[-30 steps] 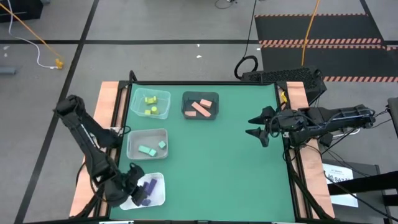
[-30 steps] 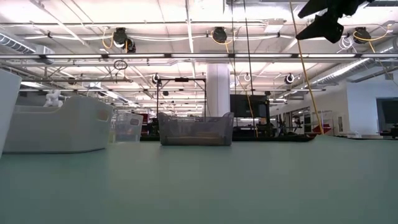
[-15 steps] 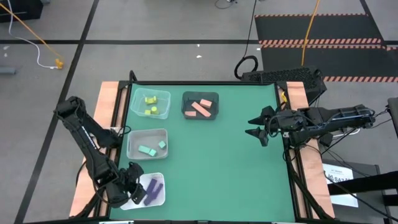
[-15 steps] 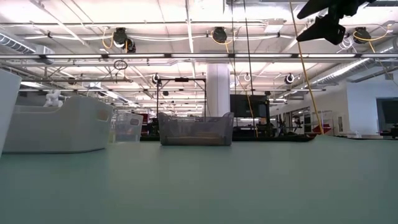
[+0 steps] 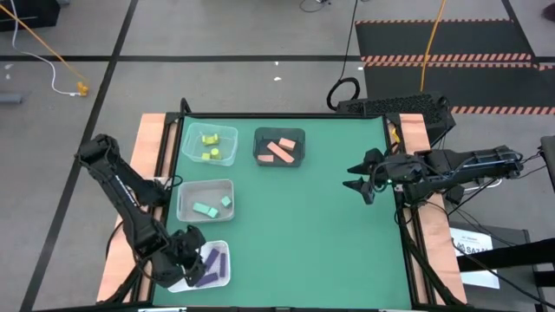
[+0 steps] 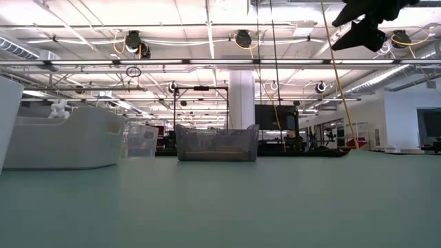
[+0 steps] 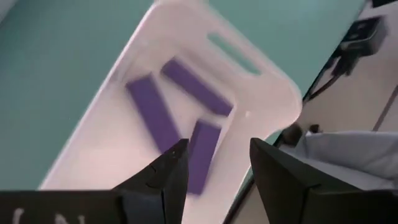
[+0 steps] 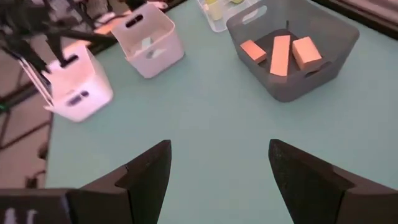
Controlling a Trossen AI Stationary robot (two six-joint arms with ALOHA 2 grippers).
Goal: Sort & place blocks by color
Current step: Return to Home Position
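Observation:
Three purple bars [image 7: 180, 112] lie flat in the white tray [image 5: 224, 276] at the table's near left corner. Yellow-green blocks [image 5: 209, 145] sit in the clear bin, salmon blocks [image 5: 279, 150] in the dark bin [image 8: 323, 56], and mint blocks [image 5: 208, 207] in the pale bin at the left. My left gripper [image 5: 189, 251] hangs open just above the tray's left end [image 7: 219, 146], holding nothing. My right gripper [image 5: 349, 176] is open and raised high by the table's right edge [image 6: 362, 24], pointing toward the bins [image 8: 219, 149].
The four containers stand in the table's left half: clear bin [image 5: 211, 132], dark bin [image 5: 279, 134], pale bin [image 5: 205, 186] and the tray. The green mat [image 5: 321, 234] stretches bare from the centre to the right and near edges.
My left gripper has shifted a little over the tray toward the table's far edge, so more of the purple bars shows in the high view.

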